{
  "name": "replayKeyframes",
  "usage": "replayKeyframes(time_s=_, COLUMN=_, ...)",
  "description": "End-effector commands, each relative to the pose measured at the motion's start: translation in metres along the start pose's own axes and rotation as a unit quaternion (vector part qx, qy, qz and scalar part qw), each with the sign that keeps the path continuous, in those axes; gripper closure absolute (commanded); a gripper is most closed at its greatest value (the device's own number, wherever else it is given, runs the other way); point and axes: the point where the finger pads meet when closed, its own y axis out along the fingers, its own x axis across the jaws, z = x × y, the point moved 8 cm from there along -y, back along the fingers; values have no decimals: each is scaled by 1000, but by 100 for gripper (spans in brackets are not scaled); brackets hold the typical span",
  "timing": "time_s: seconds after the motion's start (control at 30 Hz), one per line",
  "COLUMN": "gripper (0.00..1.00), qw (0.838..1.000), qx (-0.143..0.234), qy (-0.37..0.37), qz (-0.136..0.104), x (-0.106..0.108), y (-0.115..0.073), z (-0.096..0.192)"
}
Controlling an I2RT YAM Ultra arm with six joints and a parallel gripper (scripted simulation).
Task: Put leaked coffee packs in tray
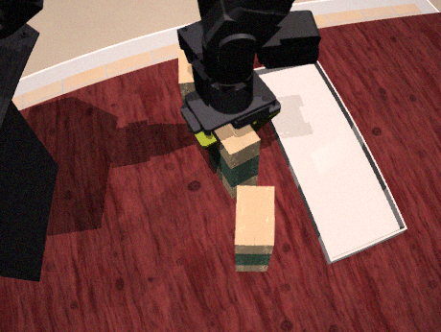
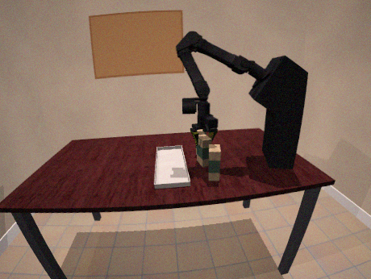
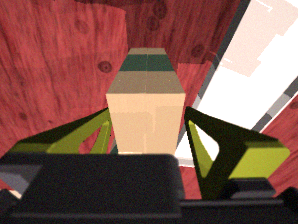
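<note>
Your gripper (image 3: 149, 132) hangs with jaws spread wide on either side of the middle coffee pack (image 1: 239, 153), gripping nothing. The nearest pack (image 1: 254, 225) stands just beside it, and right of both lies the white tray (image 1: 355, 126), towards the table's (image 2: 81, 169) centre.

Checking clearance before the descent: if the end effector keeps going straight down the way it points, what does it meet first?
Likely the middle coffee pack: the open end effector straddles its top, one finger on each side. The palm would probably touch that top first; depth is unclear.

Dark red wood-grain table (image 1: 120, 249)
</note>
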Motion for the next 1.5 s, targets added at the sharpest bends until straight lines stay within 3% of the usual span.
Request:
replayKeyframes(time_s=0.0, gripper=24, qw=1000, qx=-4, qy=-2, qz=9, x=-8, y=0, z=2)
replayKeyframes(time_s=0.13, gripper=24, qw=1000, qx=-4, qy=-2, qz=9, x=-8, y=0, z=2)
replayKeyframes(time_s=0.17, gripper=77, qw=1000, qx=-4, qy=-2, qz=9, x=-8, y=0, z=2)
replayKeyframes(time_s=1.47, gripper=77, qw=1000, qx=-4, qy=-1, qz=9, x=-8, y=0, z=2)
